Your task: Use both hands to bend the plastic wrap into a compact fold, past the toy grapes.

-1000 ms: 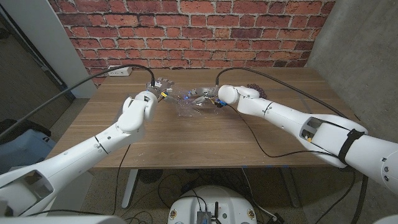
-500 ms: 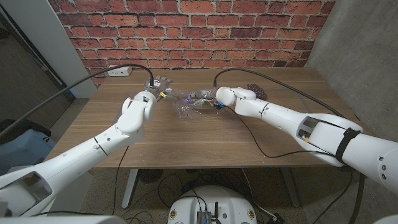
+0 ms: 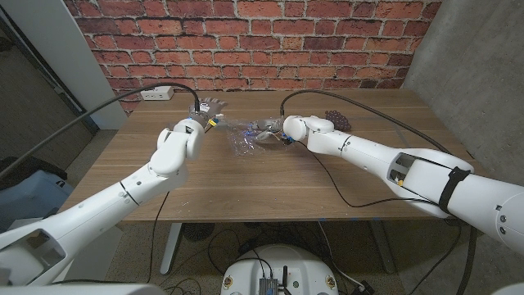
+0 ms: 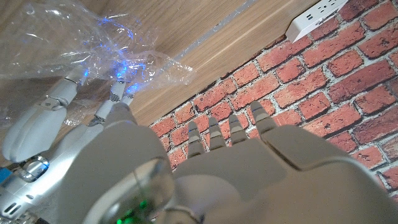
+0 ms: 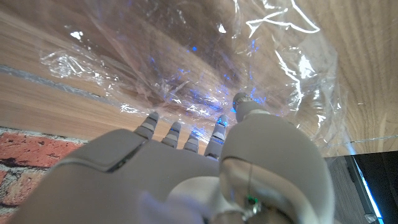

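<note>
step: fold plastic wrap (image 3: 244, 139) | left robot hand (image 3: 209, 112) fingers spread, holding nothing | right robot hand (image 3: 274, 129) pressing wrap, grip unclear | advice: gather both edges inward, keep it left of toy grapes (image 3: 336, 120)

In the head view, the right hand (image 3: 274, 129) is hiding part of the plastic wrap (image 3: 246, 139), so any grip is probably unreadable. The toy grapes (image 3: 336, 120) are showing too small for detail, partly behind the right arm (image 3: 360, 152).
</note>
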`<state>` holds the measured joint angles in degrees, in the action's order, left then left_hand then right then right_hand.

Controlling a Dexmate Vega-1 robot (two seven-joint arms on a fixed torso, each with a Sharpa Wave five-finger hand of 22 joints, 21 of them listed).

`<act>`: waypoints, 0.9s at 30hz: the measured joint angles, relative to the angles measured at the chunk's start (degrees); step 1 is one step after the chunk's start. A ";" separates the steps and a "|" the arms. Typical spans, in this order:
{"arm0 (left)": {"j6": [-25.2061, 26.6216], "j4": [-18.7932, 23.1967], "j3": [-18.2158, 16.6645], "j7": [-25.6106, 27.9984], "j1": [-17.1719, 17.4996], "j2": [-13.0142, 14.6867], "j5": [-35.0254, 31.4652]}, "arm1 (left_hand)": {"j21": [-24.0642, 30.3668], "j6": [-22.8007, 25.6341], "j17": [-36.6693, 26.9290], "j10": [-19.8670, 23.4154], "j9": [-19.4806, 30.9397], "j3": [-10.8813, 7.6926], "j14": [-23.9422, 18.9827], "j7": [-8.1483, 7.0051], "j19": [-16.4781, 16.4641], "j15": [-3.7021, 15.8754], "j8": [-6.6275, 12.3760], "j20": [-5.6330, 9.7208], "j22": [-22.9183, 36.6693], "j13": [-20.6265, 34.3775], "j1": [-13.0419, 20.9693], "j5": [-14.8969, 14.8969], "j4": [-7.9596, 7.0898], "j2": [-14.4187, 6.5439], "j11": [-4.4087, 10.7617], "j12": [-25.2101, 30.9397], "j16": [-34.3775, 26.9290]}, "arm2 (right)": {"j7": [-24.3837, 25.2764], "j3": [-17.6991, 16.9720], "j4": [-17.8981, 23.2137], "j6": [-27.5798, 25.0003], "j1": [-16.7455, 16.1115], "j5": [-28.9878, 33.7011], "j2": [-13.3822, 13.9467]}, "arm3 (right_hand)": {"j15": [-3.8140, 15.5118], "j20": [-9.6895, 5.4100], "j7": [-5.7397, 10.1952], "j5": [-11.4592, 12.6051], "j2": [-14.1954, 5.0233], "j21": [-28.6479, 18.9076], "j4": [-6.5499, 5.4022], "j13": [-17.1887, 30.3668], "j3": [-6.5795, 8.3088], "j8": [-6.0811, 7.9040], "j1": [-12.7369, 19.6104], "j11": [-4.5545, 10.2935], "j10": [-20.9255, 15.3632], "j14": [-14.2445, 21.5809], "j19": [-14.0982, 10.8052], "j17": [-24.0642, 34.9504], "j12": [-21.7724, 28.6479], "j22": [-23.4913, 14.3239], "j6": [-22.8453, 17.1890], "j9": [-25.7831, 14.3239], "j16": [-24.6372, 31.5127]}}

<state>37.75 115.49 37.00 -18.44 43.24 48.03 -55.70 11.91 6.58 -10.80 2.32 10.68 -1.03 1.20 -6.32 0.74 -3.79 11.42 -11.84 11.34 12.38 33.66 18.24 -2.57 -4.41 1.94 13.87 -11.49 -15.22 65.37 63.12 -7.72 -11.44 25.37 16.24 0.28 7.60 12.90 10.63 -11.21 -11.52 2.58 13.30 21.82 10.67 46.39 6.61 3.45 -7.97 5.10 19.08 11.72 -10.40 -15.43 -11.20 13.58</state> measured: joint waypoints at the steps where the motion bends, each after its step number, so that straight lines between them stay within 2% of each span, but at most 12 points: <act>1: -0.25 -0.02 -0.43 0.00 0.03 -0.08 1.12 | -0.13 0.06 -0.01 0.09 0.00 -0.23 0.00 0.16 0.57 0.00 0.00 0.04 0.00 0.00 -0.38 -0.20 -0.24 -0.70 -0.09 0.00 0.00 | 0.25 0.00 0.14 -0.04 -0.01 0.01 0.08 | -0.20 0.31 0.00 0.00 0.42 0.00 0.29 0.00 0.29 0.15 0.47 -0.28 -0.28 0.22 -0.31 -0.16 0.17 0.00 0.00 0.00 0.00; 3: -0.63 -0.16 -1.01 0.00 0.06 -0.15 3.40 | -0.29 0.05 -0.02 0.29 0.00 -0.27 0.00 0.32 1.47 0.00 0.00 -0.03 0.27 0.00 -0.94 -0.48 -0.61 -1.39 -0.29 0.00 0.00 | 0.50 -0.10 0.45 -0.07 -0.09 0.01 0.24 | -0.38 0.63 0.00 0.00 1.05 -0.26 0.78 0.01 0.73 0.15 1.09 -0.64 -0.64 0.82 -0.63 -0.39 0.19 0.00 0.00 0.00 0.00; 5: -0.80 -0.28 -1.34 0.01 0.07 -0.17 5.01 | -0.37 0.05 -0.01 0.29 0.00 -0.39 0.00 0.32 1.64 0.00 0.00 -0.23 0.29 0.00 -1.24 -0.67 -0.86 -1.70 -0.30 0.00 0.00 | 0.93 -0.40 1.12 -0.23 -0.33 0.01 0.64 | -0.58 1.04 0.00 0.00 1.57 -0.40 1.47 0.01 0.48 0.15 1.61 -0.79 -0.79 1.02 -1.01 -0.60 0.19 0.00 0.00 0.00 0.00; 10: -1.52 -0.77 -1.55 0.42 -0.10 -0.18 9.95 | -0.37 0.15 -0.01 0.51 0.00 -0.50 -0.61 0.83 1.64 0.61 0.00 -0.23 0.31 0.00 -2.10 -1.48 -1.45 -2.56 -0.51 0.00 0.00 | 1.67 -1.54 3.53 -0.46 -1.17 -0.22 2.08 | -1.13 1.99 0.00 0.00 2.86 -0.45 2.10 -0.27 -0.15 0.15 1.34 -1.41 -1.42 1.57 -1.14 -0.96 0.38 0.00 0.00 0.00 0.21; 12: -1.74 -1.04 -1.56 0.75 -0.26 -0.18 11.44 | -0.14 0.04 -0.01 0.51 0.00 -1.10 -0.61 1.52 1.63 0.61 0.00 -0.17 0.53 0.00 -2.57 -1.99 -2.05 -4.39 -0.51 0.00 0.00 | 2.10 -2.21 4.39 -0.35 -1.64 -0.70 2.68 | -1.28 2.07 -0.01 0.00 3.15 -0.45 2.33 -0.27 -0.38 0.37 1.04 -1.79 -1.83 2.36 -1.59 -1.02 0.61 0.00 -0.02 0.00 0.42; 14: -2.11 -1.43 -1.56 1.20 -0.41 -0.20 13.17 | 0.00 -0.15 -0.01 0.26 0.00 -1.92 -0.98 2.00 1.85 1.05 -0.19 0.85 0.65 0.00 -2.65 -2.56 -2.84 -6.04 -0.26 0.00 0.00 | 2.51 -3.05 5.08 0.03 -2.16 -1.21 3.15 | -1.02 1.96 -0.38 0.00 3.15 -0.45 2.33 -0.26 -0.38 0.68 1.04 -1.71 -2.78 3.09 -2.25 -1.26 1.03 0.00 -0.55 0.00 0.62; 17: -2.65 -1.86 -1.54 1.92 -0.63 -0.20 14.89 | 0.00 -0.25 0.04 0.36 0.00 -5.08 0.21 2.47 2.64 2.47 -0.21 2.01 0.80 -0.11 -2.17 -2.59 -3.59 -7.50 0.45 0.00 0.40 | 3.46 -4.26 5.71 1.48 -2.99 -2.80 3.74 | -0.58 1.70 -0.14 0.00 2.67 -0.85 2.32 -0.27 -0.38 1.00 0.56 -1.90 -3.78 3.91 -2.58 -1.28 1.27 0.00 -1.73 0.00 1.09; 21: -3.39 -2.38 -0.97 2.84 -0.97 -0.01 16.45 | 0.26 -0.23 0.15 0.36 0.00 -9.58 1.58 2.44 3.51 4.07 -0.21 3.51 1.00 -0.38 -1.70 -3.02 -4.54 -7.96 0.44 -0.38 0.50 | 5.56 -5.91 6.11 4.21 -4.08 -5.41 4.31 | -0.26 1.14 -0.10 0.00 2.07 -1.09 2.32 -0.26 -0.38 1.00 -0.03 -1.90 -5.00 5.44 -4.02 -1.28 1.64 0.00 -1.77 -0.01 1.49; 22: -4.12 -2.47 -0.75 3.74 -1.06 0.11 17.60 | 0.43 0.04 0.18 0.36 0.00 -10.90 1.74 2.18 3.76 4.40 -0.20 3.76 1.07 -0.41 -1.51 -3.02 -4.76 -8.16 0.44 -0.38 0.50 | 6.33 -7.40 6.28 5.17 -5.23 -6.23 4.62 | -0.06 0.96 -0.10 0.00 1.83 -1.27 2.32 -0.44 -0.38 1.00 -0.28 -1.97 -5.36 5.65 -4.55 -1.28 1.82 0.00 -1.77 -0.01 1.83; 27: -5.21 -2.56 0.33 5.56 -1.13 0.75 18.75 | 1.11 3.29 0.55 1.61 -0.29 -19.03 0.73 1.88 3.38 5.44 0.05 5.69 1.08 -0.84 -0.35 -3.04 -5.68 -8.35 0.91 -0.38 0.50 | 10.32 -10.27 6.67 8.37 -7.86 -8.80 5.13 | 0.65 -0.24 -0.51 0.00 1.09 -1.81 2.32 -0.53 -0.38 1.00 -0.24 -1.98 -7.63 7.69 -6.85 -1.28 2.47 -0.01 -2.17 -0.01 2.80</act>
<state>32.54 112.93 37.33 -12.88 42.11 48.77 -36.95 13.02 9.87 -10.26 3.94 10.38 -20.05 1.93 -4.44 4.12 1.65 11.47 -6.15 12.42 11.54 33.30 15.20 -8.25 -12.75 2.84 13.49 -10.99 -4.90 55.10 69.79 0.65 -19.30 16.57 21.37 0.94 7.35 12.39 10.63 -10.13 -13.33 4.90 12.77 21.44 11.67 46.15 4.62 -4.18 -0.29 -1.76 17.80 14.19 -10.41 -17.61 -11.21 16.38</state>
